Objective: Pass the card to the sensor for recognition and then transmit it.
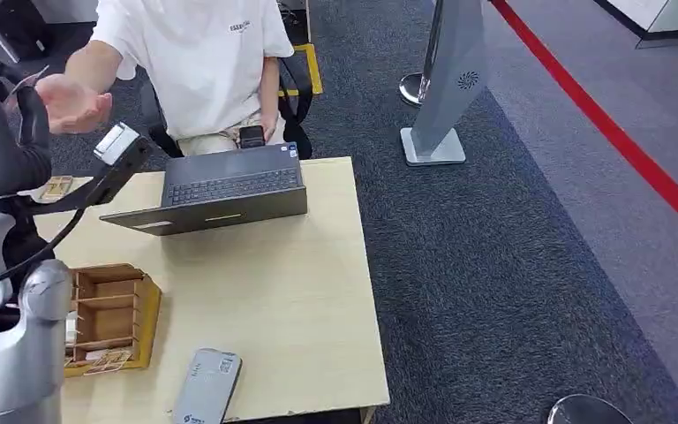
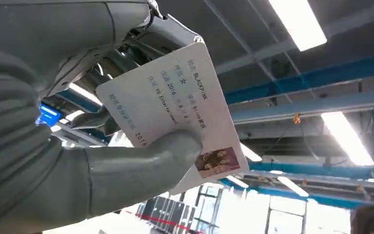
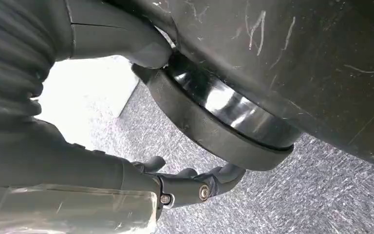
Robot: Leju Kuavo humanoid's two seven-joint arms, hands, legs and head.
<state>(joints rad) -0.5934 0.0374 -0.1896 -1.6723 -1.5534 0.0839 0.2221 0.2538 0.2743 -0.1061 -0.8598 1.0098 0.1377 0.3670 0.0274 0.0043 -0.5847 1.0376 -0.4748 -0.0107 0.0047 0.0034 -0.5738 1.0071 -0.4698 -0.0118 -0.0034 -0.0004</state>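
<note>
My left hand is raised at the far left of the table. It pinches a white ID card between thumb and fingers; the card carries printed text and a small photo. In the head view the card's pale edge shows just beside a person's open palm, held out toward it. My left wrist camera, a white head on a black bracket, sits lower and to the right of my hand. My right hand hangs beside my body over the carpet, its fingers loosely curved with nothing in them.
A seated person in a white shirt faces me across the wooden table. On the table are an open laptop, a wooden card box at the near left, and a grey device at the front edge. A grey post stands on the carpet to the right.
</note>
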